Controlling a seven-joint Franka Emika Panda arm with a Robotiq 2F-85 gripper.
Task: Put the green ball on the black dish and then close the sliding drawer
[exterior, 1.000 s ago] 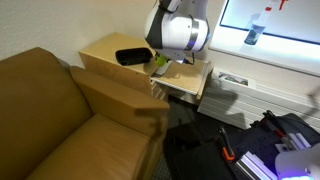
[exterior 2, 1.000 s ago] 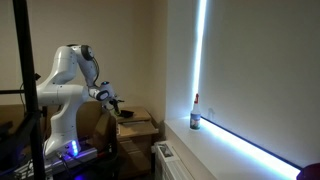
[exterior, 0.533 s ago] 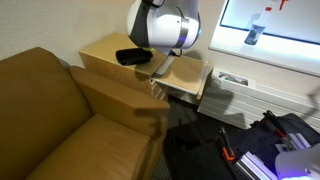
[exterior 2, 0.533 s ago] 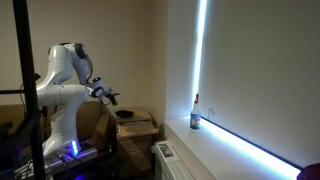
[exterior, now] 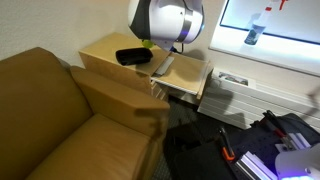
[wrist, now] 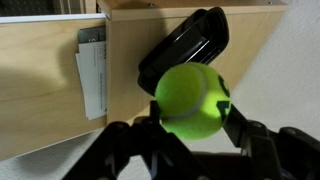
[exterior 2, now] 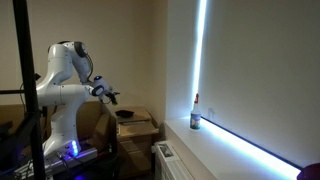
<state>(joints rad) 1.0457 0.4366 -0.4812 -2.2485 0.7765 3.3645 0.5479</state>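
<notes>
In the middle of the wrist view, the claw [wrist: 192, 120] gripped the green ball [wrist: 192, 98] by its sides, which looked light, squashy and likely to roll.

Probably a home lounge: tan sofa [exterior: 50, 110] beside wooden side cabinet [exterior: 105, 50].

Both exterior views share the cabinet [exterior: 105, 48]: near, from above; and the cabinet [exterior 2: 137, 127] far, side-on. The wrist view looks slantwise down on it, close.
</notes>
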